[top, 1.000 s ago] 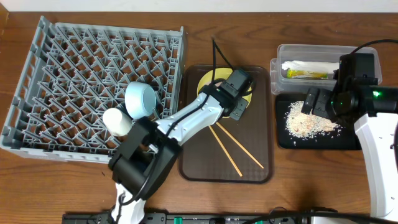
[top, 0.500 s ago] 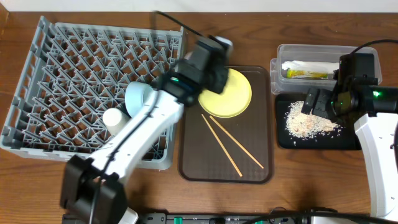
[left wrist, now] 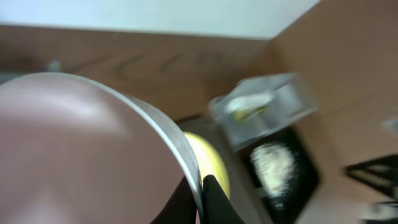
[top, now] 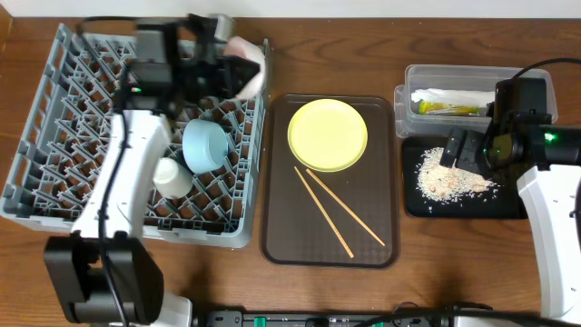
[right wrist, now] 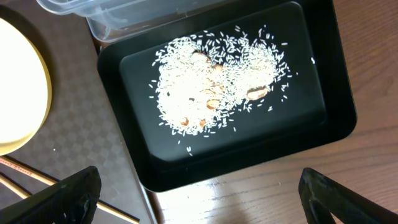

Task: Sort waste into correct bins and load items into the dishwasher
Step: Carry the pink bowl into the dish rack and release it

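Note:
My left gripper (top: 229, 65) is shut on the rim of the white bowl (top: 251, 74), holding it tilted above the back right corner of the grey dishwasher rack (top: 91, 109). In the left wrist view the bowl (left wrist: 81, 149) fills the left side, its rim pinched between the black fingers (left wrist: 214, 202). A light blue bowl (top: 207, 143) and a small white cup (top: 171, 177) sit in the rack. The yellow plate (top: 328, 134) and two chopsticks (top: 338, 211) lie on the brown tray (top: 281, 236). My right gripper (right wrist: 199, 190) hangs open over the black tray (right wrist: 323, 81) of rice scraps (right wrist: 214, 93).
The clear tub (top: 413, 77) behind the black tray (top: 413, 204) holds the green-yellow wrapper (top: 447, 110) and the white napkin (top: 449, 94). Bare wooden table (top: 454, 272) lies in front of the trays. The right arm (top: 554, 200) stands along the right edge.
My left arm has swung left from above the yellow plate to the rack's back right corner, carrying the white bowl. The right arm has not moved.

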Tool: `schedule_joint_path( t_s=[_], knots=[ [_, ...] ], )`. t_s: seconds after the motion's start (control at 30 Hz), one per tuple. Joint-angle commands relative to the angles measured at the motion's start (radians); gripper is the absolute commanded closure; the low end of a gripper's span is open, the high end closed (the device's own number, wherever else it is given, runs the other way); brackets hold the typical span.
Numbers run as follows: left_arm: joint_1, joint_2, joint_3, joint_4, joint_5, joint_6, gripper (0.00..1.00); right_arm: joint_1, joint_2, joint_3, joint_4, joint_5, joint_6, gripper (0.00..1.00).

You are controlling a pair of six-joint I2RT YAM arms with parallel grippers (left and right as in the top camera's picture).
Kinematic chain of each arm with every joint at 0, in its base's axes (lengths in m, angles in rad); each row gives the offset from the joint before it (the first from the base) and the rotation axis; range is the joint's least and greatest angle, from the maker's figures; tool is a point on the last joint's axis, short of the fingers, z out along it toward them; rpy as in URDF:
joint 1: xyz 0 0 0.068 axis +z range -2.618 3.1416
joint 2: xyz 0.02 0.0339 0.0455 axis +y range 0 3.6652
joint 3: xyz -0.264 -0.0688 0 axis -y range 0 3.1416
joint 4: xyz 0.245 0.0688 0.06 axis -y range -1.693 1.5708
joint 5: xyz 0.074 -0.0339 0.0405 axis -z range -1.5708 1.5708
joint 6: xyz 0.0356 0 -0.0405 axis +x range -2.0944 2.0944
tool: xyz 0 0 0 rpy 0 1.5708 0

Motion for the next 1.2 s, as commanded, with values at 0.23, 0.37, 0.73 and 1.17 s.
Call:
schedule_joint_path(
  t_s=[0.23,0.37,0.73,1.17],
  knots=[
    [0.162,0.217,0.013,0.272,0.441,-0.377,0.93,-0.004,-0.005,0.014,-0.008,0.017,-0.011,0.01],
    [0.197,0.294,0.013,0.384,0.48,-0.514,0.93,-0.004,-0.005,0.014,-0.011,0.017,-0.011,0.01],
    [0.274,0.401,0.013,0.415,0.481,-0.58,0.92,-0.004,-0.005,0.014,-0.011,0.017,-0.011,0.01],
    [0.402,0.402,0.008,0.414,0.48,-0.562,0.28,-0.004,-0.005,0.014,-0.019,0.017,-0.011,0.01]
  ],
)
